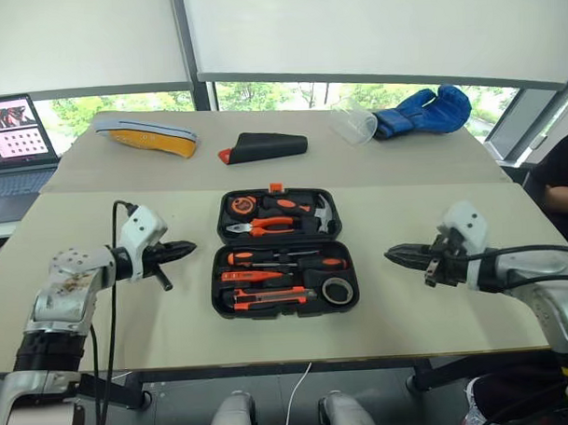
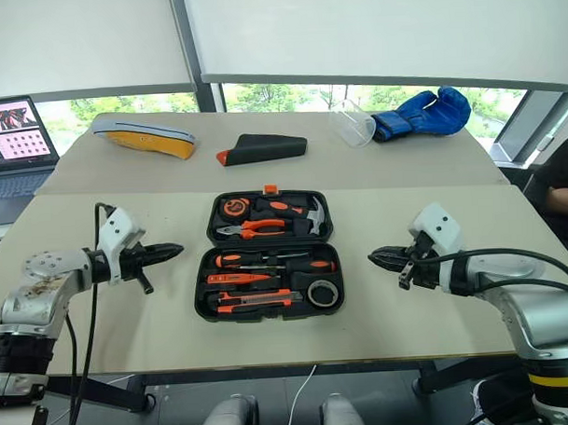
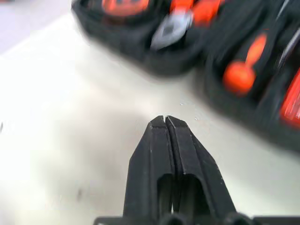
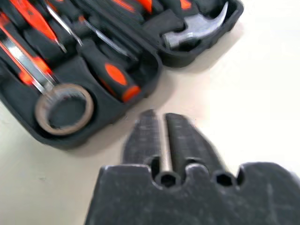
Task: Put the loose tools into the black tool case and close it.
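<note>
- While both arms are held low over the near edge of the table point(image 1: 438, 342), the left gripper point(image 1: 186, 247) is seen closed on nothing, its two black fingers pressed together and pointed toward the case's left side.
- Opposite it, the right gripper point(image 1: 392, 255) is likewise shut and empty, aimed at the case's right side; each is kept apart from the case.
- Between the two grippers, one black tool case point(image 1: 283, 252) is laid open and flat near the middle of the table, its hinge running across and one small orange latch point(image 1: 276, 187) at its far edge.
- Within the near half, two long screwdrivers point(image 1: 286, 259) are counted, with one slim tester screwdriver point(image 1: 254, 276), one utility knife point(image 1: 268, 297) and one tape roll point(image 1: 337, 290) at the near right corner; all five are already seated in the slots.
- Within the far half, one pliers point(image 1: 266, 227), one hammer point(image 1: 323, 211) and one tape measure point(image 1: 241, 206) are held.
- By the right wrist view, the tape roll's pale ring and the hammer's curved claw are shown closely; by the left wrist view, the shut fingertips point(image 3: 165, 123) over bare tabletop are given.
- Along the far edge, one black pouch point(image 1: 263, 147), one yellow-and-grey object point(image 1: 147, 134), one clear cup point(image 1: 354, 122) and one blue glove point(image 1: 425, 111) are placed; one laptop point(image 1: 16, 147) is set at far left.
</note>
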Robot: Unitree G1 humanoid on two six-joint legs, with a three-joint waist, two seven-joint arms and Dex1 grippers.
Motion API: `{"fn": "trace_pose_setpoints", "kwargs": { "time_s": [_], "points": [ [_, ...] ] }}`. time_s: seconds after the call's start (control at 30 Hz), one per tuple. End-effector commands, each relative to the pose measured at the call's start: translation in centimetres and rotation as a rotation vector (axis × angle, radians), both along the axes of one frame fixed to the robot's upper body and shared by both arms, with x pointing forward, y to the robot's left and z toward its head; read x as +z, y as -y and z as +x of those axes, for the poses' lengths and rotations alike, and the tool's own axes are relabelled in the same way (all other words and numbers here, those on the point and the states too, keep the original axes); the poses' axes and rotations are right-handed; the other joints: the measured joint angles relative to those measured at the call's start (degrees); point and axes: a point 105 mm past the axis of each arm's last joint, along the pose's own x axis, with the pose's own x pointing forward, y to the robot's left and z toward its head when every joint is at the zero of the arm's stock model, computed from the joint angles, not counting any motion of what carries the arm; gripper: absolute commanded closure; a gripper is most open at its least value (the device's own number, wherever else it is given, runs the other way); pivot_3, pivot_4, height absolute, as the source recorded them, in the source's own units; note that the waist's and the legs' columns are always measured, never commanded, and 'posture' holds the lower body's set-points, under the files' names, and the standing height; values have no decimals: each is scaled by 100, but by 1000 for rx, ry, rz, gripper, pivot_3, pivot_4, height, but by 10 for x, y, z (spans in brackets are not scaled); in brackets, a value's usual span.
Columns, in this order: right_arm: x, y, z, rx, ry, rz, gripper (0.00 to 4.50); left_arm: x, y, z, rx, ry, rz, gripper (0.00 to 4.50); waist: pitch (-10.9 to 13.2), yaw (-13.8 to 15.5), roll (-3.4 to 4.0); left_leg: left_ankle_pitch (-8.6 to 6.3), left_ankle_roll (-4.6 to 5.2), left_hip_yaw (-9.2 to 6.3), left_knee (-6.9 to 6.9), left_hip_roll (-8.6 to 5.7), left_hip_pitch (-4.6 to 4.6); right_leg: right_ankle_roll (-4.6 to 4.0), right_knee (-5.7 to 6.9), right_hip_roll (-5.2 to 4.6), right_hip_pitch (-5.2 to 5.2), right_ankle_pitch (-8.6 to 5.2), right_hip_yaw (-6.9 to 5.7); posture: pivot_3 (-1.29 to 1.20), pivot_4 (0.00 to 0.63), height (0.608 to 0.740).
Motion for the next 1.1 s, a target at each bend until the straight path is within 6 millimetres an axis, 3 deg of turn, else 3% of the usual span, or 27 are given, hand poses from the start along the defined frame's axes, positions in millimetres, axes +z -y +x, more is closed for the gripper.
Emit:
{"fn": "trace_pose_setpoints", "kwargs": {
  "time_s": [0.03,0.23,0.43,0.67,0.87,1.1],
  "points": [
    [-4,-11,24,39,94,-83,4476,-7,24,0,-89,-9,11,4500,0,-19,0,0,0,3,1,0,0,-2,0,0,-2,4,1,0,150,740],
    [-19,-33,45,147,148,-173,4476,-10,52,-2,-171,-30,-12,4500,0,-13,0,1,1,5,0,3,2,2,9,9,-6,15,1,0,150,740],
    [-18,-58,22,338,161,-146,4476,-5,74,-15,-321,-40,-31,4500,0,37,0,0,0,5,0,-4,-17,13,-1,3,-4,28,2,0,150,740],
    [-21,-53,-5,373,145,-160,4476,-11,88,-24,-462,-60,24,4500,0,63,1,-4,-4,5,-10,-3,-18,7,2,4,-8,15,-2,0,150,740],
    [-27,-39,-23,329,124,-172,4476,-19,78,-29,-476,-71,74,4500,0,85,0,-4,-5,5,-9,-3,-12,7,2,3,-4,15,-1,0,150,740],
    [-30,-7,-19,145,107,-226,4476,-28,47,-29,-399,-152,141,4500,0,78,1,-4,-5,5,-8,-2,-6,10,3,3,-1,3,-1,0,150,740]
  ]
}}
